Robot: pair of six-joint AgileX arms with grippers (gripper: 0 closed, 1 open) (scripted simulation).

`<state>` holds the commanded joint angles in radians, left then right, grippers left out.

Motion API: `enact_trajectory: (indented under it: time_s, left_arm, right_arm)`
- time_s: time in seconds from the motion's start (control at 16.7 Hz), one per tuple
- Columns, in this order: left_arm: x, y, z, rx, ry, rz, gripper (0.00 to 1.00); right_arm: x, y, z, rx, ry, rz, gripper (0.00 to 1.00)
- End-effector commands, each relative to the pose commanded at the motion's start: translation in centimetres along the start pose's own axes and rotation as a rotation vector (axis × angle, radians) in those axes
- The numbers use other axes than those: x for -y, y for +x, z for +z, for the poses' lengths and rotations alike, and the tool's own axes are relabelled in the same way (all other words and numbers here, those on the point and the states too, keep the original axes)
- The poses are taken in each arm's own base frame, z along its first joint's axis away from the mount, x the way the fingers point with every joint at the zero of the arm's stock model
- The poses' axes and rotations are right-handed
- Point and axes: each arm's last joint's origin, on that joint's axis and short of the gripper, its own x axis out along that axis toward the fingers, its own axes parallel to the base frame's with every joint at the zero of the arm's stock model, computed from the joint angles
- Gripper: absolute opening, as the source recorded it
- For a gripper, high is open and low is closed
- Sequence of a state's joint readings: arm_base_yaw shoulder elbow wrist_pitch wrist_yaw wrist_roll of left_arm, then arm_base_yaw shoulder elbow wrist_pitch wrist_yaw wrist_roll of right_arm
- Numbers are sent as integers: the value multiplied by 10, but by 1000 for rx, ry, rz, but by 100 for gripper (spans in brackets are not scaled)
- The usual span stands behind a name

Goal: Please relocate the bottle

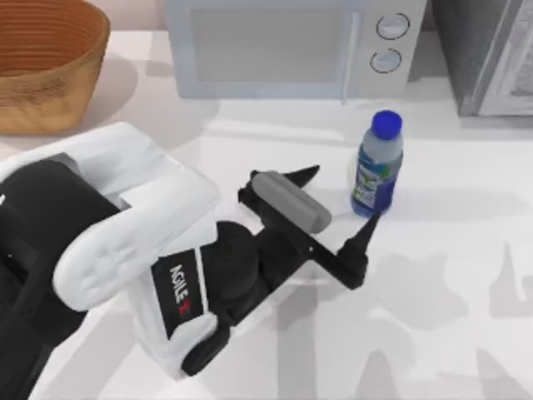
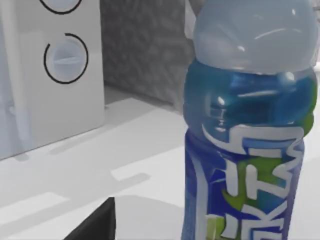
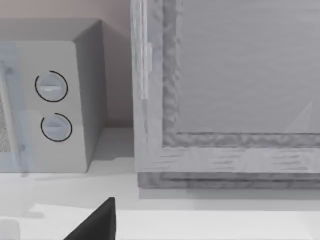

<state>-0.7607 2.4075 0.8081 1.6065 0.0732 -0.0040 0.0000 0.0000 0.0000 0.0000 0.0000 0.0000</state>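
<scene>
**Left gripper beside the upright bottle**

The bottle (image 1: 377, 164) stands upright on the white tabletop (image 1: 450, 275), right of centre in the top view, in front of the microwave (image 1: 283, 46) near its two round dials (image 1: 389, 42). Its blue cap (image 1: 387, 124) is on. The left gripper (image 1: 341, 200) lies just left of the bottle with its two dark fingers (image 1: 365, 236) spread apart; one fingertip reaches near the bottle's base, and nothing is held between them. In the left wrist view the bottle's blue label (image 2: 245, 190), with white and green marks, sits close ahead. A woven basket (image 1: 46, 62) occupies the far left corner. A grey textured cabinet (image 1: 487, 54) stands to the microwave's right. The right wrist view shows the microwave's dials and the cabinet.
</scene>
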Motion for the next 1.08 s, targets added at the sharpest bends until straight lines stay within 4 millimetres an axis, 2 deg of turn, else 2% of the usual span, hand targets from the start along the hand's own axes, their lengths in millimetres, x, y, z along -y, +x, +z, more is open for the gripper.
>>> enact_trajectory:
  time_s: [0.42,0.54,0.78,1.08]
  left_arm:
    - [0,73,0,6,0,0,100]
    - [1,83,2,3,0,0,100]
    - [1,84,2,2,0,0,100]
    - [1,84,2,2,0,0,62]
  right_arm:
    - [0,0,0,0,0,0,100]
    - [0,0,0,0,0,0,100]
    - [0,0,0,0,0,0,100]
    - [0,0,0,0,0,0,100]
